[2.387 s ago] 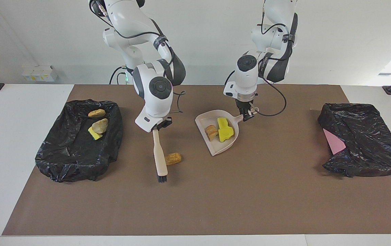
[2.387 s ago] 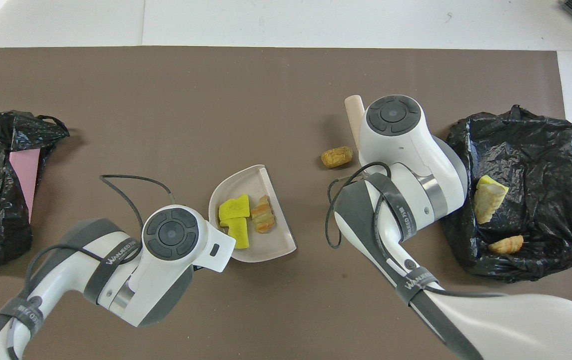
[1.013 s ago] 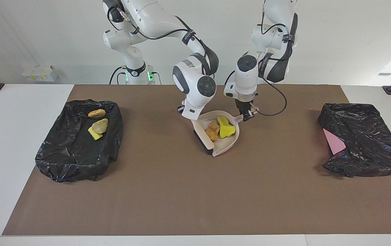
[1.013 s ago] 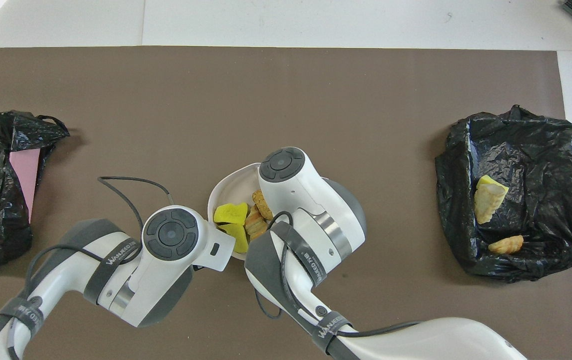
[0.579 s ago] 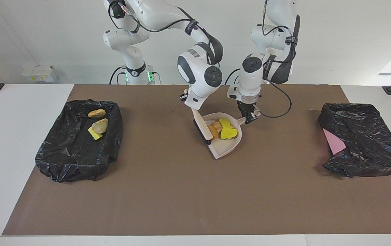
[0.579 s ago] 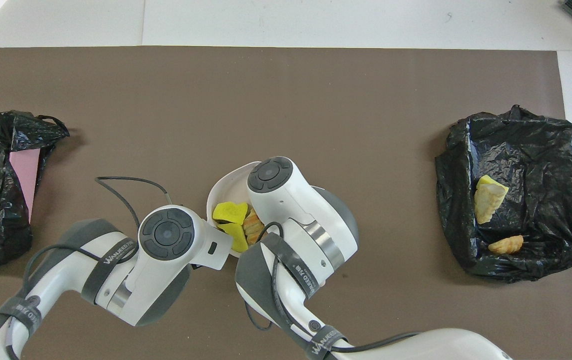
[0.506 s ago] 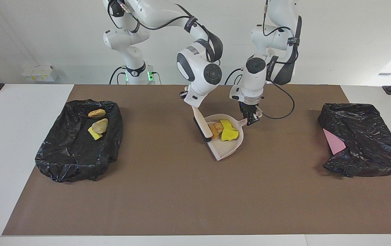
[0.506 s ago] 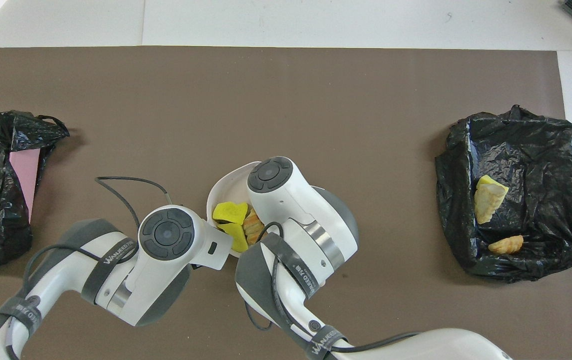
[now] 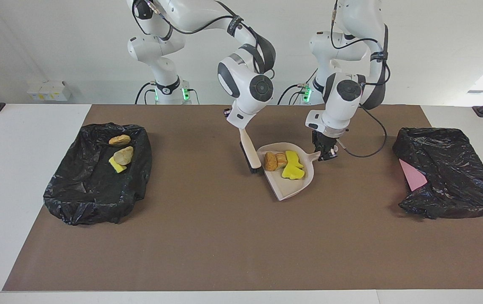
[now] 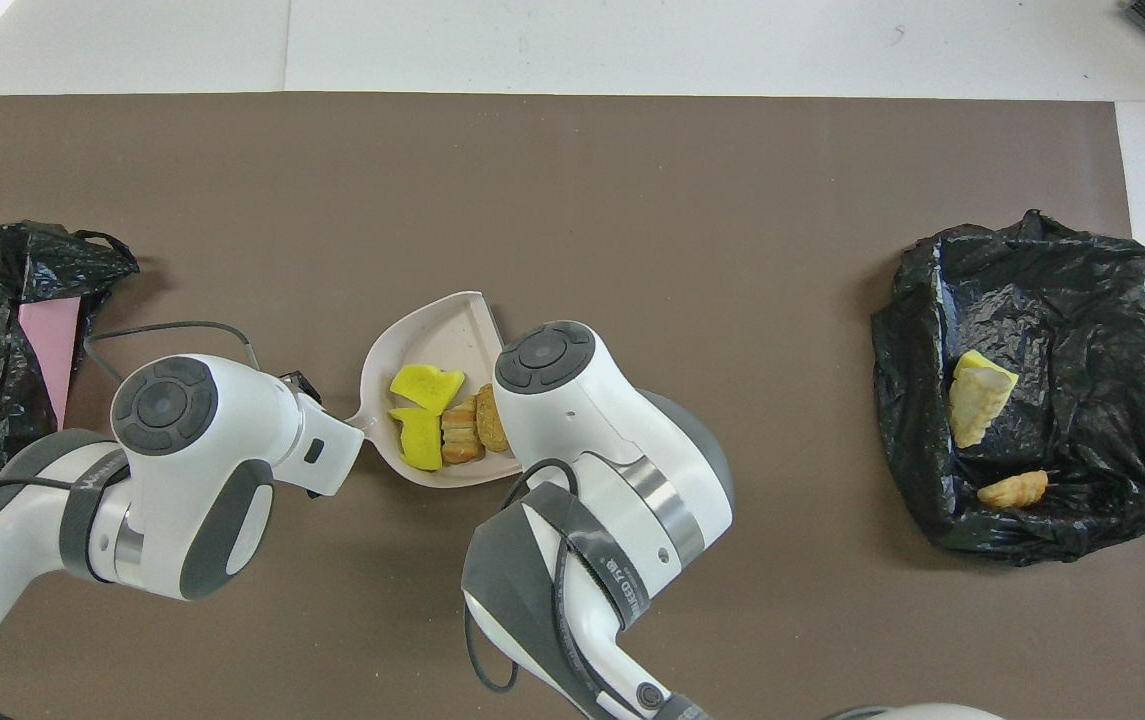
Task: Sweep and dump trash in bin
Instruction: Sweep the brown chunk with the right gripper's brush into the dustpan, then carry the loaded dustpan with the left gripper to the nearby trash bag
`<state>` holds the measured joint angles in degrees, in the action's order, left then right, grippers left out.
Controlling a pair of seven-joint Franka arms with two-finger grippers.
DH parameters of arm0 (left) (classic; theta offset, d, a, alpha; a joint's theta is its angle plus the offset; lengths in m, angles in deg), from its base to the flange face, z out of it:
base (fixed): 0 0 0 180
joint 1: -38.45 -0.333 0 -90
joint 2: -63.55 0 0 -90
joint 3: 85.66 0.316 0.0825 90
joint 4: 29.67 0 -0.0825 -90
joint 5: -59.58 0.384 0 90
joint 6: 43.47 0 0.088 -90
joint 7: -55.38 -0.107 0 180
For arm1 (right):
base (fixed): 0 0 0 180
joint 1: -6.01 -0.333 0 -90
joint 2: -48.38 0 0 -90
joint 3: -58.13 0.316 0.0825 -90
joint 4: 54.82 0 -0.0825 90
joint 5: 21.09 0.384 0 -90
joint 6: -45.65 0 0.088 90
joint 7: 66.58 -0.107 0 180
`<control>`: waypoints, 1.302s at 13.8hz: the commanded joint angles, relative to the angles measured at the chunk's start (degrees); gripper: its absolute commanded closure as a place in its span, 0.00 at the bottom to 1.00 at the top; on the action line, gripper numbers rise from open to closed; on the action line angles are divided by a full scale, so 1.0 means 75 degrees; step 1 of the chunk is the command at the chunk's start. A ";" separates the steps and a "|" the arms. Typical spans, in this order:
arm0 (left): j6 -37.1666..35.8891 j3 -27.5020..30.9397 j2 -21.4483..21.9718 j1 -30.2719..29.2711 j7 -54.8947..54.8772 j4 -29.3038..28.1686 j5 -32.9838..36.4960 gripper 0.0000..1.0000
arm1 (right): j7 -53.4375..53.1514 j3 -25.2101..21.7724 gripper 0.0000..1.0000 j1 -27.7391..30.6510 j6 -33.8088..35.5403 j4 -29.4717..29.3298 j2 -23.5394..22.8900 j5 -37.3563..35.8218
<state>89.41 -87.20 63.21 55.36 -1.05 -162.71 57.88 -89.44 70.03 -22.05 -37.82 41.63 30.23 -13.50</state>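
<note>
Already most of the work looks done: the brown mat shows no loose piece anywhere. Four pieces of trash sit in the dustpan, two yellow sponge chunks and two orange-brown lumps, the lumps toward its open edge. The left gripper is closed on the dustpan handle, and the pan seems to be lifted a little off the mat, though I cannot be sure of this from either view. The right gripper is clenched on the handle of the brush, whose dark bristles stand just beside the open edge of the pan, on the side toward the right arm's end of the table. Three more pieces, a brown lump, a pale lump and a yellow chunk, lie in the bin with the black bag at the right arm's end of the table. The other black bin, at the left arm's end, holds only a pink sheet as far as I can see. So I judge the sweeping finished; what is left is to carry the dustpan over a bin and tip the four pieces in. From the pictures I cannot say which bin it will go to. The pan must be kept level on the way, because the lumps can roll out of its open edge.
</note>
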 commanded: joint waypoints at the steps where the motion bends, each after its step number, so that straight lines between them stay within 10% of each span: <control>1: 0.0025 -0.0040 -0.0037 -0.0460 -0.0711 0.0113 -0.0276 1.00 | -0.0197 0.0042 1.00 0.0108 -0.0028 0.0031 0.0251 0.0207; 5: -0.0885 -0.0017 -0.0094 -0.1093 -0.1719 0.1035 -0.0394 1.00 | -0.1860 0.0054 1.00 -0.0055 -0.0296 0.0475 0.0696 0.0815; 12: -0.2552 0.0042 -0.0505 -0.2205 -0.3148 0.3018 -0.0383 1.00 | -0.3558 0.0054 1.00 -0.1741 -0.3435 0.4129 0.2840 0.1672; 18: -0.3093 0.0053 -0.0622 -0.4022 -0.5363 0.3804 -0.0418 1.00 | -0.2871 0.0066 1.00 -0.2118 -0.4539 0.5585 0.3580 0.2491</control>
<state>68.00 -86.26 60.12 28.64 -36.59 -137.03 55.87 -114.65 70.58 -37.99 -70.15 80.75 54.79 2.29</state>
